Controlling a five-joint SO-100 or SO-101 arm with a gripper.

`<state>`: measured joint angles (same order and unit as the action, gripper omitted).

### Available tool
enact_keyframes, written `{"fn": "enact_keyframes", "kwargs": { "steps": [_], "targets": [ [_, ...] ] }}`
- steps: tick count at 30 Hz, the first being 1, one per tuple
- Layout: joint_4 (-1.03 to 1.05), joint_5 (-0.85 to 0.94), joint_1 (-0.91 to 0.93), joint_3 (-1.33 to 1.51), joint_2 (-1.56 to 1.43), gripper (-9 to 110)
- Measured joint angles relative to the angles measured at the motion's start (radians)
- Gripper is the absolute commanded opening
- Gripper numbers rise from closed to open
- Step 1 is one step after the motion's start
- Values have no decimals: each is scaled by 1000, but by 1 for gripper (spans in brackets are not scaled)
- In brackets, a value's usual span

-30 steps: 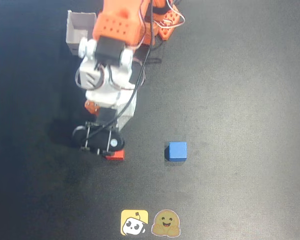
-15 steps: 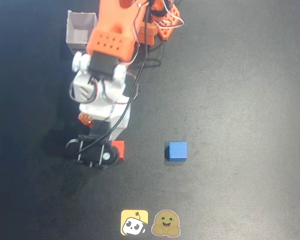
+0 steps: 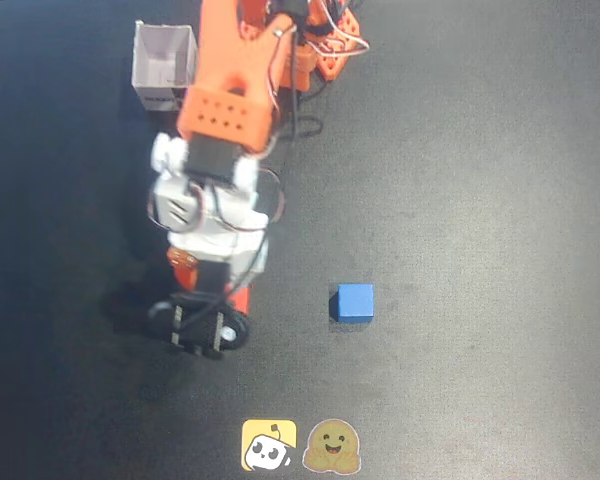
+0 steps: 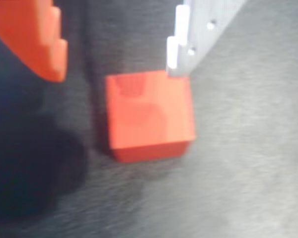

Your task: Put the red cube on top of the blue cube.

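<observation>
I count one red cube [image 4: 149,115], which I can see clearly only in the wrist view; from overhead the arm covers most of it. One blue cube [image 3: 355,301] sits on the dark table [image 3: 480,200]. There is one white open-topped box [image 3: 163,65] near the top edge of the overhead view. I have one arm [image 3: 225,110] with one gripper [image 4: 116,62], which has two fingers: one orange, one white. Two sticker-like logos [image 3: 269,445] lie at the bottom edge.

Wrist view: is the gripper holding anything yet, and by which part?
Nothing is held. The gripper is open; the red cube rests on the table, the white finger at its top right corner, the orange finger apart.
</observation>
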<state>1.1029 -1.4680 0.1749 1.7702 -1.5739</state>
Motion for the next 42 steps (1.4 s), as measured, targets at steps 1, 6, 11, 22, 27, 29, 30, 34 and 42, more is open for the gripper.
{"fn": "enact_keyframes", "kwargs": {
  "steps": [1, 6, 11, 22, 27, 29, 30, 34, 42],
  "targets": [
    [-5, -6, -5, 0, 3, 18],
    [-28, -11, -20, 0, 25, 21],
    [-40, -9, -34, 0, 55, 24],
    [-66, -9, -29, 0, 135, 24],
    [-98, -9, -29, 0, 172, 24],
    [-117, -9, -29, 0, 183, 24],
    [-126, -9, -29, 0, 186, 23],
    [-138, -9, -29, 5, 206, 23],
    [-155, -9, -29, 26, 229, 8]
  ]
}}
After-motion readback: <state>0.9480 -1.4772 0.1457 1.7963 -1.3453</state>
